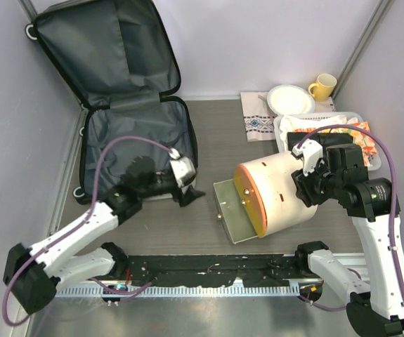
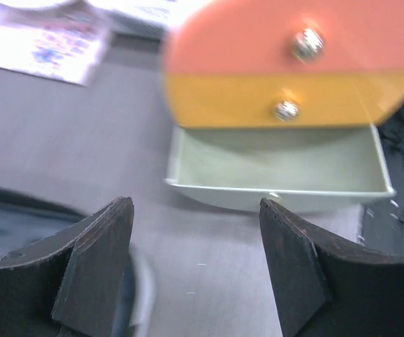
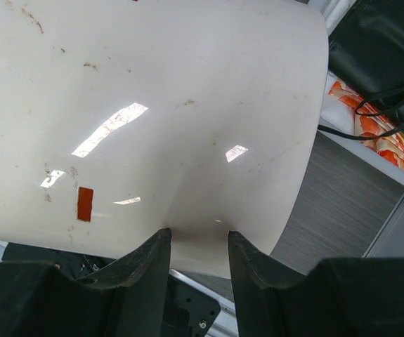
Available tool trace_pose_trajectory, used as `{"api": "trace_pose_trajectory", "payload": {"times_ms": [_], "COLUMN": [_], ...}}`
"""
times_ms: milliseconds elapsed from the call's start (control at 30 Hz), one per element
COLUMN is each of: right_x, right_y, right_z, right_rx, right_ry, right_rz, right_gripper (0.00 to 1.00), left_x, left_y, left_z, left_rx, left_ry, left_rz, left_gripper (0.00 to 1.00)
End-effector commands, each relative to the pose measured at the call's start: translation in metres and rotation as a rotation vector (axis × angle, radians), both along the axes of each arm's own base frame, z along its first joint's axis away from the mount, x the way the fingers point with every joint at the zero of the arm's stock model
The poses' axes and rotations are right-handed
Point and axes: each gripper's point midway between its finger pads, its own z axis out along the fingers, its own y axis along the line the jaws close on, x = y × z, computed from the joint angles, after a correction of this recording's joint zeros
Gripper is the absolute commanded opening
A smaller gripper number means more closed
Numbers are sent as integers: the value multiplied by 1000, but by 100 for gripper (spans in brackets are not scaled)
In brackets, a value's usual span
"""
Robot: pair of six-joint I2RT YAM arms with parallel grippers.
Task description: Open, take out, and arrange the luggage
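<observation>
Closest to us, the left pincer (image 2: 194,210) stands wide open with nothing between its 2 fingers. It hangs just beside the near right rim of the luggage (image 1: 138,133).

The luggage is the biggest thing here and lies at the far left of the counter (image 1: 216,133). It is open: 1 half lies flat, while the lid leans back into the corner of the walls. We see dark grey lining, a black zip rim and a white wheel at the lid's top corner. The outer shell faces away from us. Nothing loose shows inside, though the left arm hides the near corner.

Next in size is the box (image 1: 286,189), white, tilted, at mid-counter, well apart from the luggage. It has orange and yellow drawer fronts. The right pincer (image 3: 198,237) is part open over its curved white top.

We judge this box to be standing on the counter already. We should keep it level, because the green drawer (image 1: 233,210) is pulled out and could slide further on a tilt. The free left pincer could steady that drawer.

Behind the box sit the basket (image 1: 280,130), a cloth (image 1: 258,118), a plate (image 1: 289,98) and a mug (image 1: 322,86).
</observation>
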Motion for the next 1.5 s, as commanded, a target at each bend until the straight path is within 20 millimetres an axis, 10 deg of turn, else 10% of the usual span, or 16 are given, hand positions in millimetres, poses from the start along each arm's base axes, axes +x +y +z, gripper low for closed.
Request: {"api": "trace_pose_trajectory", "payload": {"times_ms": [0,233,500,1067,1300,1467], "right_x": [-18,-26,-26,-31,-28,-28], "right_y": [-6,-6,-11,-16,-17,-18], "right_z": [-17,-20,-22,-33,-31,-28], "right_rx": [-38,-31,-58,-86,-95,-99], "right_ry": [116,150,170,216,211,202], "right_rz": [-7,-10,-28,-40,-35,-32], "right_gripper": [44,44,44,44,44,44], "left_x": [38,113,111,124,133,130], "left_y": [56,139,166,151,156,153], "left_z": [32,-9,-77,-185,-187,-172], "left_rx": [75,288,428,602,630,601], "left_ry": [26,272,465,603,634,627], "left_rz": [157,581,730,931,984,942], "left_gripper": [76,71,69,66,64,33]}}
